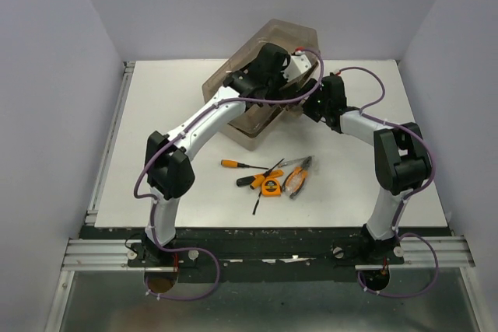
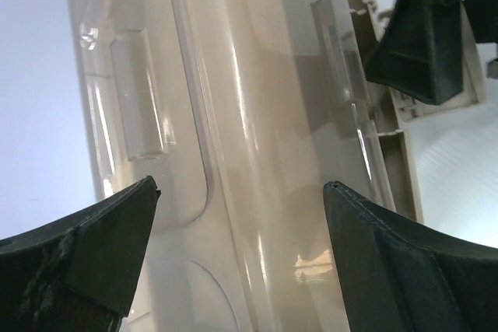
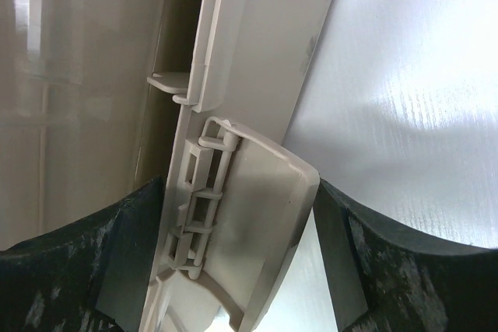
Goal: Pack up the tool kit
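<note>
The tool kit's beige box [image 1: 254, 134] stands at the back of the table with its smoky brown lid [image 1: 274, 36] down. My left gripper [image 2: 241, 188] is open just over the translucent lid [image 2: 257, 99], with nothing between its fingers. My right gripper [image 3: 240, 186] is shut on the beige latch [image 3: 261, 207] at the box's rim, one finger on each side. In the top view both wrists meet at the box, the right gripper [image 1: 311, 100] at its right side. An orange screwdriver [image 1: 233, 164], a tape measure [image 1: 270, 186] and pliers [image 1: 298, 176] lie loose on the table in front.
A black-handled screwdriver [image 1: 255, 179] and a thin black tool [image 1: 255, 203] lie among the loose tools. The white table [image 1: 389, 114] ends at a metal rail [image 1: 109, 138] on the left, and grey walls close in on three sides.
</note>
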Robot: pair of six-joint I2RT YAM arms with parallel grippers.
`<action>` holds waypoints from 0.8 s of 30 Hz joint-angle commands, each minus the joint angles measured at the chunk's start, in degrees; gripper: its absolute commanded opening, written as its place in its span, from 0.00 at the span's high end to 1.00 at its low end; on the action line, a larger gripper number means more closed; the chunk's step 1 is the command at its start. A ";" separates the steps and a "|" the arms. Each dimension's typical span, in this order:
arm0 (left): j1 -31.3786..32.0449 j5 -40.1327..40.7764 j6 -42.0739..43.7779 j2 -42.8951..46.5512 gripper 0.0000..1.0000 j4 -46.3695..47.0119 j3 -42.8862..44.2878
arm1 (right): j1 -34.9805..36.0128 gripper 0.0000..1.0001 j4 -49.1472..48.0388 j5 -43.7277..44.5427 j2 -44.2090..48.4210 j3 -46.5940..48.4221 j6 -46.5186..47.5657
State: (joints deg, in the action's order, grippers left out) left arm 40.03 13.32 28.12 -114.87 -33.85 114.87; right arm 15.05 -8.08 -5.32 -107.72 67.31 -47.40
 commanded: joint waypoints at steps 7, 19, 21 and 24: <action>-10.05 9.89 2.56 0.17 0.01 0.63 7.29 | -2.39 0.18 5.09 2.77 -2.58 -2.27 1.61; -20.77 -2.68 -4.47 -1.32 0.01 -1.49 10.81 | -2.83 0.18 6.05 3.47 -3.11 -1.39 2.57; -22.62 -4.87 -5.70 -1.50 0.01 -1.66 10.47 | -2.83 0.18 6.67 3.83 -3.28 -1.13 3.36; -24.56 -8.57 -7.28 -1.24 0.01 -1.49 9.59 | -3.09 0.18 7.28 3.74 -3.55 -0.69 3.72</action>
State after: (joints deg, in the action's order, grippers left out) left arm 21.02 5.06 21.74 -113.80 -26.81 127.09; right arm 14.76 -8.88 -6.33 -108.25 67.29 -47.29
